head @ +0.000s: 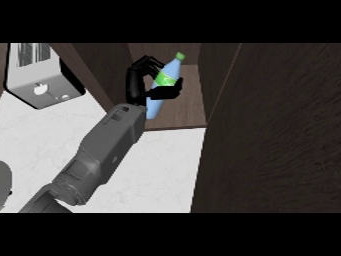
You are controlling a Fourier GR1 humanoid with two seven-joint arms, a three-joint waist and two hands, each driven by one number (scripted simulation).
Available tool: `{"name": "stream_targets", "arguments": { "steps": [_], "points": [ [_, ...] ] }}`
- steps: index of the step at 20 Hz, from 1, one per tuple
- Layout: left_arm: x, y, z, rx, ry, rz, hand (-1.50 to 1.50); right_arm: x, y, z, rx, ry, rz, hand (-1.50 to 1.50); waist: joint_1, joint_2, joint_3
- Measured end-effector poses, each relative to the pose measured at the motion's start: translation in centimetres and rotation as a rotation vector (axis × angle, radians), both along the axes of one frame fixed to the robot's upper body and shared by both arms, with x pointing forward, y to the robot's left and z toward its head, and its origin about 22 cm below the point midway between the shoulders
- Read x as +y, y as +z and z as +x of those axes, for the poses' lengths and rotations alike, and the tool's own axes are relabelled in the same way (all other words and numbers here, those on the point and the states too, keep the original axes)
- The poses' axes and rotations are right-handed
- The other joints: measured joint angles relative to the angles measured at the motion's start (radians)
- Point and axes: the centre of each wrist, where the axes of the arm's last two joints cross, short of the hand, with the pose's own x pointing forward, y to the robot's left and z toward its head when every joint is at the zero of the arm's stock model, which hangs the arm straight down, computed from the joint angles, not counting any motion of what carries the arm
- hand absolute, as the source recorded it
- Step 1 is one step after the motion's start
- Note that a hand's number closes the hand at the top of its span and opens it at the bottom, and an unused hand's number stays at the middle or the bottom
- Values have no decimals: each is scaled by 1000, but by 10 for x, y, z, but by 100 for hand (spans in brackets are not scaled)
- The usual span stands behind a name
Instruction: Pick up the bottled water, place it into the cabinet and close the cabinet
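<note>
Left hand (145, 82) curled round the bottle (163, 85), grasping it at mid-body. Bottle tilted, green cap up and to the right, base near the cabinet (180, 117) shelf, inside the opening. Open door (284, 130) fills the view's right side, its edge just beside the bottle. Left wall of the cabinet close behind the fingers. Toaster (40, 75) at upper left on the counter (158, 170), apart from the forearm. Right hand out of view

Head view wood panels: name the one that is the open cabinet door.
The big dark panel at right: it juts out over the counter; the others wall the recess round the bottled water in the left hand.
</note>
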Motion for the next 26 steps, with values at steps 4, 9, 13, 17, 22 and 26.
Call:
{"name": "stream_targets", "arguments": {
  "steps": [4,9,13,17,22,26],
  "points": [
    [0,4,5,0,17,59,-150,-1,0,1,-10,15,-6,-150,-10,3,0],
    [1,10,11,5,16,70,-150,-1,0,4,-22,16,1,-150,-9,7,0],
    [8,4,9,-2,15,60,-150,-3,0,3,-26,21,-5,-150,-14,8,0],
    [6,15,15,-9,8,28,-150,-3,1,6,-39,18,-1,-150,-18,11,0],
    [4,17,16,-25,-22,37,-150,-5,1,5,-34,15,-7,-150,-17,9,0],
    [2,18,16,-49,-71,20,-150,-4,1,6,-33,22,4,-150,-14,9,0]
  ]
}}
